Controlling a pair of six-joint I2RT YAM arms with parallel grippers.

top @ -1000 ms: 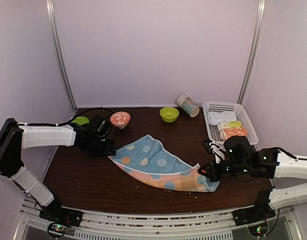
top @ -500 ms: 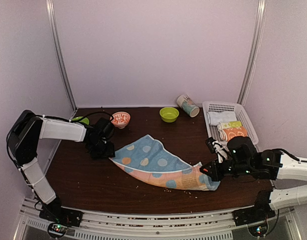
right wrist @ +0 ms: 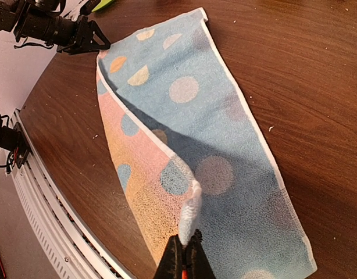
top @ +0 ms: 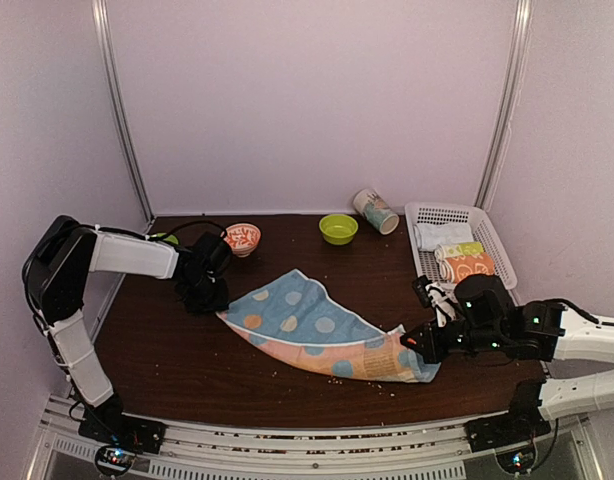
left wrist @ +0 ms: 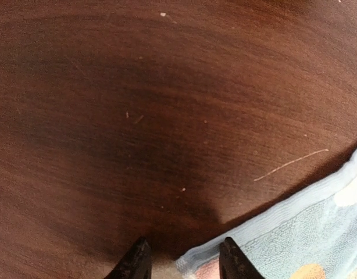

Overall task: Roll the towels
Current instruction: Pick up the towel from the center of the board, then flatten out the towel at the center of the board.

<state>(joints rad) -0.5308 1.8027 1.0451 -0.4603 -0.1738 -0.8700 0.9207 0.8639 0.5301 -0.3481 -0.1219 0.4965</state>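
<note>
**Blue towel spread; one claw at each end**

The tabletop (top: 187,360) carries the blue towel (top: 307,325), which lies diagonally across the middle with its near long edge turned over. The basket (top: 492,235) stands at the right rear, and the orange towel (top: 470,264) lies rolled inside it. Right claw (right wrist: 187,244): fully closed, pinching the blue towel's right end and holding it raised. Left claw (left wrist: 184,251): fingers apart, low over the tabletop. The towel's left corner lies between the tips, unclamped.

Green bowl (top: 338,228), tipped cup (top: 374,211), white basket (top: 442,209)
</note>
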